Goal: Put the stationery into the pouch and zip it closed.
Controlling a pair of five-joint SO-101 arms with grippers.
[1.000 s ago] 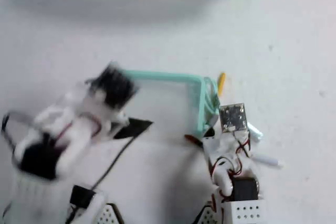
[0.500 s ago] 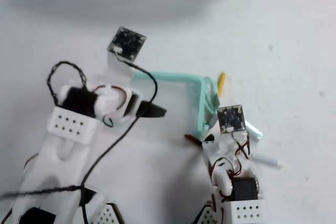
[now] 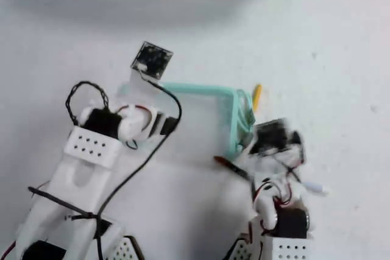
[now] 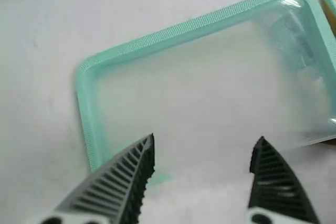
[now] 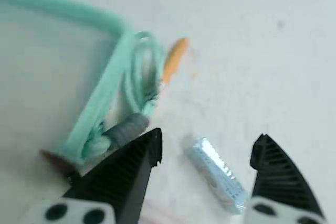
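Fingers released on both arms, grasping nothing. The left fingers (image 4: 126, 179) hover over the clear teal-edged pouch (image 4: 210, 87), flat on the white worktop (image 4: 42, 14). The right fingers (image 5: 126, 171) straddle a small silver item (image 5: 216, 174) on the worktop; past it an orange stick (image 5: 175, 59) lies just beside the pouch's teal loop (image 5: 142, 72) at one corner. A dark pen (image 3: 226, 164) lies near that corner, outside the pouch.
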